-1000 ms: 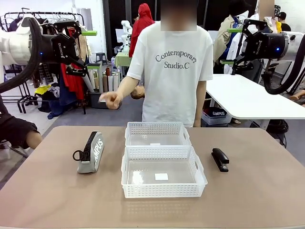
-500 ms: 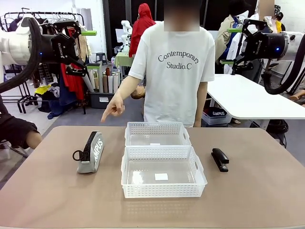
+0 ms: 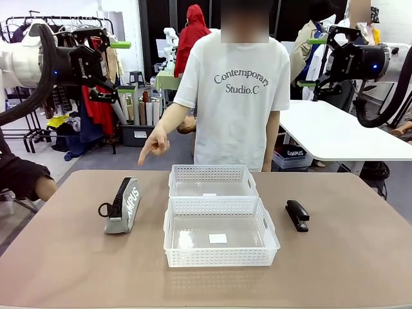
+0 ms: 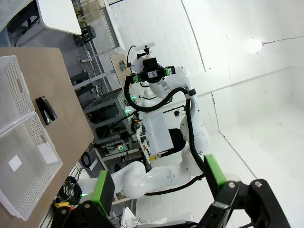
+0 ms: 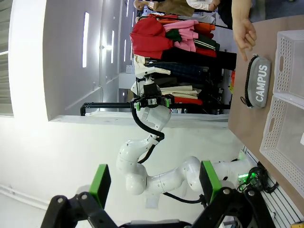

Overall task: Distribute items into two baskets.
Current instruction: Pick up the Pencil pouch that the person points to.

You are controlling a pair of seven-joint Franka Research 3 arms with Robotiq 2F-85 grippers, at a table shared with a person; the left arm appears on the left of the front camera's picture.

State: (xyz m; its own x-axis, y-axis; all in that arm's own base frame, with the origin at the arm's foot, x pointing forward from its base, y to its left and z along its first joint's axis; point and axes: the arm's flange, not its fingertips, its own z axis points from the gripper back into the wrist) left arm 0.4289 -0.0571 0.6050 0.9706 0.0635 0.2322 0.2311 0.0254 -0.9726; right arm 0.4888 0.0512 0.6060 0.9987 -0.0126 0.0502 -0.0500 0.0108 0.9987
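A grey "CAMPUS" pouch (image 3: 122, 206) lies on the brown table, left of the two white baskets. The smaller basket (image 3: 212, 171) is the farther one, and the wider basket (image 3: 219, 256) sits just in front of it. A black stapler (image 3: 297, 214) lies to their right. My left gripper (image 3: 122, 67) hangs open, high at the far left. My right gripper (image 3: 312, 62) is open, high at the far right. The left wrist view shows the stapler (image 4: 46, 109) and a basket (image 4: 33, 185). The pouch (image 5: 259, 81) appears in the right wrist view. Both baskets hold none of the items.
A person in a white T-shirt stands at the far side, and their hand (image 3: 151, 147) points down toward the pouch. A white table (image 3: 335, 132) stands behind on the right, clothes racks (image 3: 96, 109) behind on the left.
The person's hand has gone from a loose fist to a finger pointing down toward the pouch. Neither arm has moved.
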